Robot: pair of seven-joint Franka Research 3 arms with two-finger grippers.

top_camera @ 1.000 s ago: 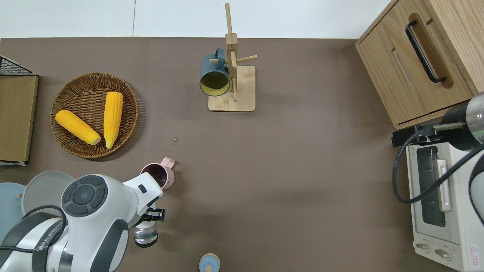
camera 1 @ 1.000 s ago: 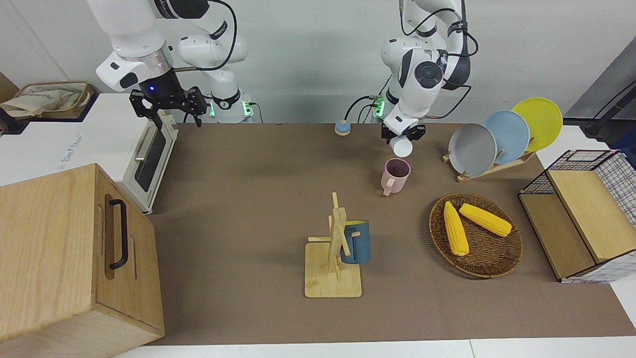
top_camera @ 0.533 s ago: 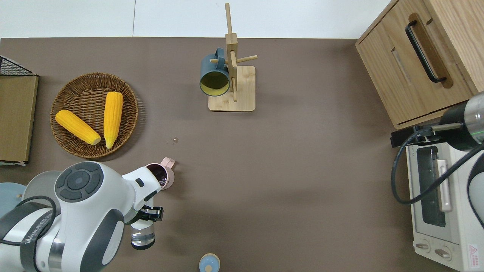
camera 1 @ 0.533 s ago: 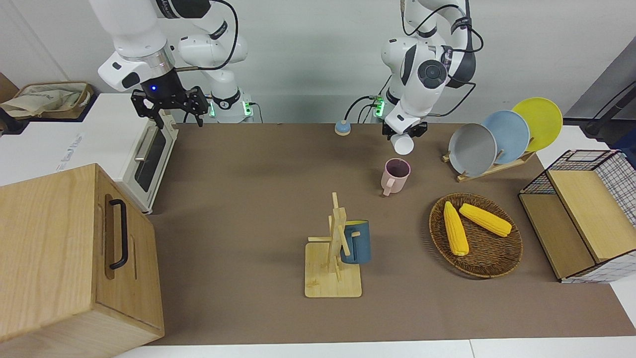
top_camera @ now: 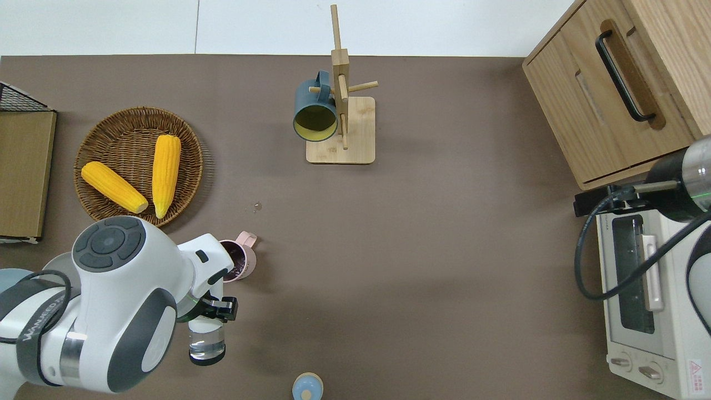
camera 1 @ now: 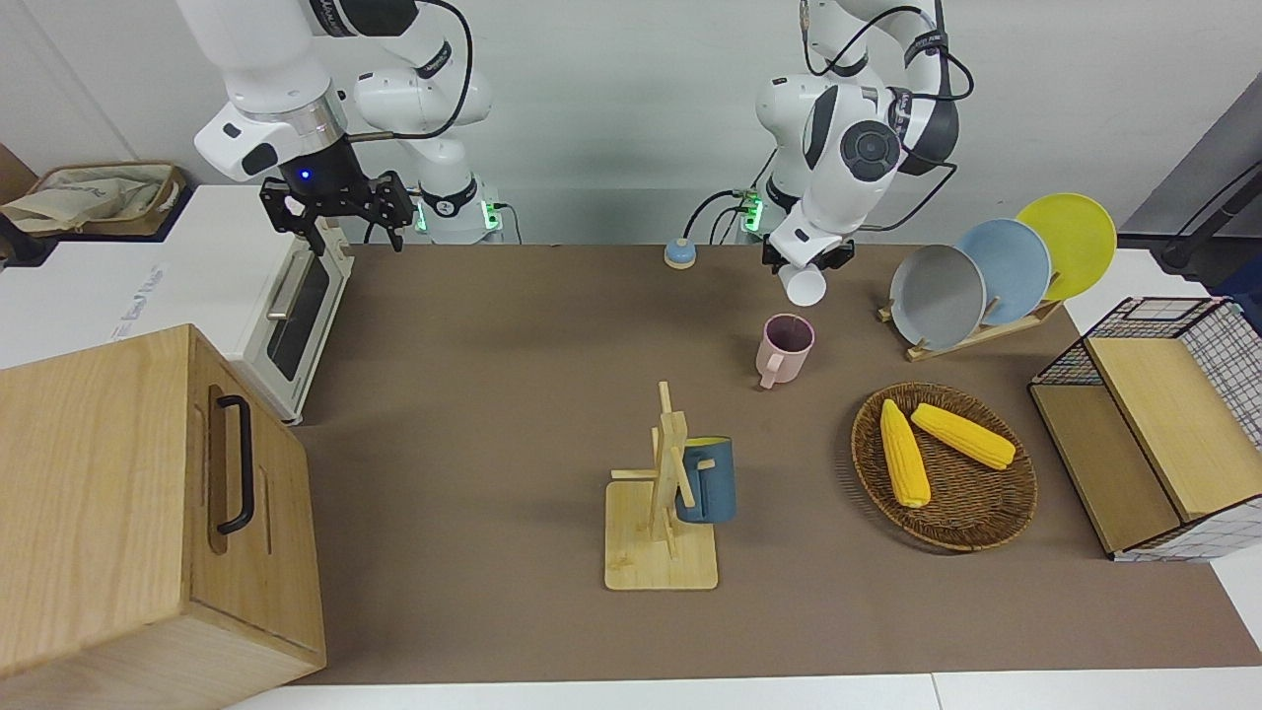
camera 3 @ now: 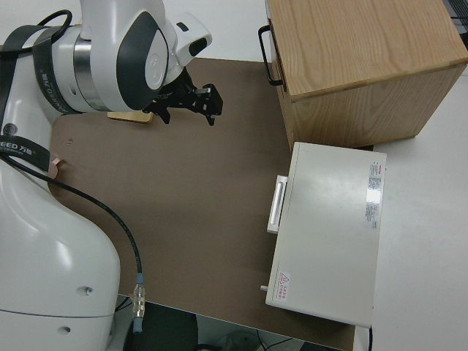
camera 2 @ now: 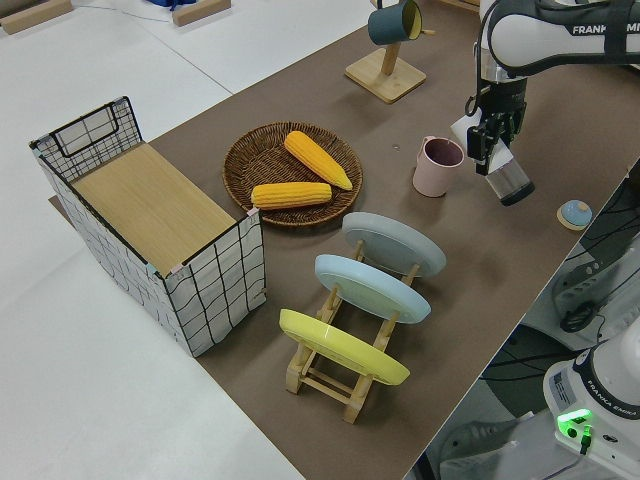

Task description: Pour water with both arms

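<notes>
My left gripper [camera 1: 804, 258] [top_camera: 214, 314] [camera 2: 492, 135] is shut on a clear water bottle [camera 1: 806, 285] [top_camera: 206, 344] [camera 2: 510, 180]. The bottle is tilted in the air, with a little water in it. It hangs over the mat just on the robots' side of a pink mug [camera 1: 786, 345] [top_camera: 239, 261] [camera 2: 438, 165], which stands upright on the brown mat. Part of the mug is hidden by the arm in the overhead view. My right gripper [camera 1: 355, 232] [camera 3: 186, 106] is parked and open, holding nothing.
A small blue cap [camera 1: 678, 254] [top_camera: 307, 386] lies near the robots' edge. A wicker basket [camera 1: 1025, 493] holds two corn cobs. There are also a plate rack [camera 1: 986, 271], a mug tree [camera 1: 670, 493] with a dark blue mug, a toaster oven [camera 1: 286, 296], a wooden cabinet [camera 1: 118, 513] and a wire box [camera 1: 1163, 424].
The left arm's elbow has swung toward its own end of the table, and the bottle has shifted slightly that way. The right arm stayed still.
</notes>
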